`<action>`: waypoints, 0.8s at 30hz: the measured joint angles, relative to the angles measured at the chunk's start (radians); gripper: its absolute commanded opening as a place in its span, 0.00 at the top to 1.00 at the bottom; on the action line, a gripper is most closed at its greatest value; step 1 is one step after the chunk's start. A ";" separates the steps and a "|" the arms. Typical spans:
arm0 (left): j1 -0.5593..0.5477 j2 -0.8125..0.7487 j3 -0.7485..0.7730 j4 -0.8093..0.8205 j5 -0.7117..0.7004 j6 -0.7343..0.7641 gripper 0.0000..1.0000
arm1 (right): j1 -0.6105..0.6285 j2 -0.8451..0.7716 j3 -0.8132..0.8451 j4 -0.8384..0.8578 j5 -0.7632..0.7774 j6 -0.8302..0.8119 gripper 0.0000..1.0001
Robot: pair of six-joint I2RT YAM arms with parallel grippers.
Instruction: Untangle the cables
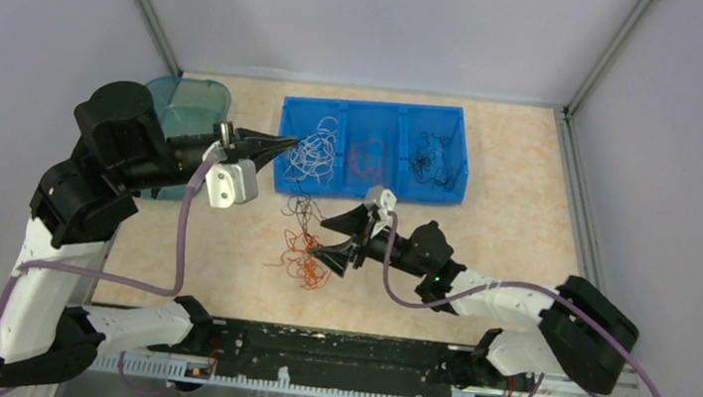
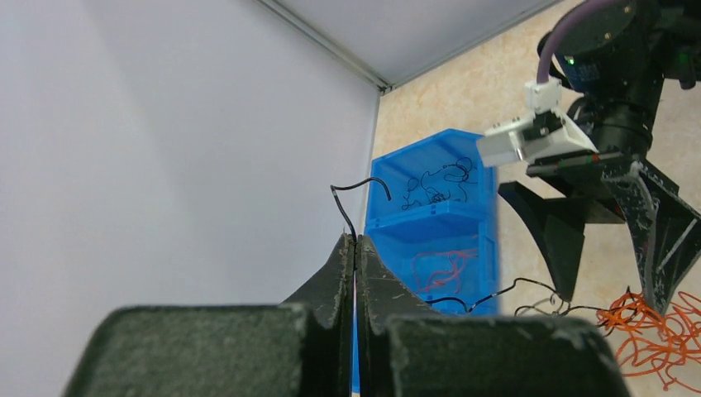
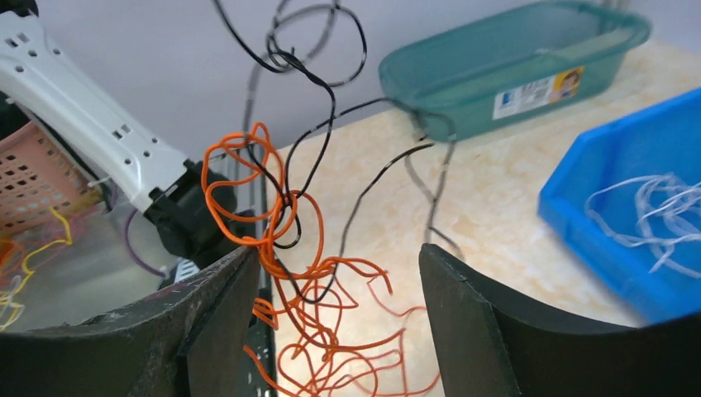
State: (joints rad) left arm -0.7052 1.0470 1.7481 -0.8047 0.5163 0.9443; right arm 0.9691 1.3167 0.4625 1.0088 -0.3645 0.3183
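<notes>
The left gripper (image 2: 355,248) pinches a thin black wire (image 2: 340,207) shut, raised left of the blue three-compartment plastic bin (image 1: 364,189). The right gripper (image 1: 331,239) stands open at the orange wire clump (image 1: 305,263) mid-worktop (image 1: 524,228). The black wire threads through the orange loops, so a hard pull could tighten the knot.

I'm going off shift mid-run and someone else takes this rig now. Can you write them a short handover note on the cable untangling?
Left hand: shut on a black wire, raised beside the blue bin.
Right hand: open, with the orange tangle between its fingers, not gripped.
Done: the bin holds white wires on the left, red wires in the middle and black wires on the right.
Left: the held black wire runs through the orange loops. It probably needs pulling free before both are sorted into the bin.
</notes>
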 measured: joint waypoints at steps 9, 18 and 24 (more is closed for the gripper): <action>0.000 -0.002 0.010 0.005 0.012 -0.001 1.00 | -0.023 -0.192 0.182 -0.312 0.016 -0.136 0.22; 0.000 0.002 0.014 0.016 0.027 -0.001 1.00 | 0.019 0.040 0.343 -0.282 0.010 -0.140 0.27; 0.000 0.025 0.071 0.027 0.036 -0.009 1.00 | 0.027 0.225 0.356 -0.260 0.082 -0.136 0.38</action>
State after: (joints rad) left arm -0.7052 1.0721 1.8191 -0.7780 0.5526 0.9352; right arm 0.9966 1.5417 0.8185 0.7490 -0.2825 0.1825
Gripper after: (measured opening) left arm 0.005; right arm 0.654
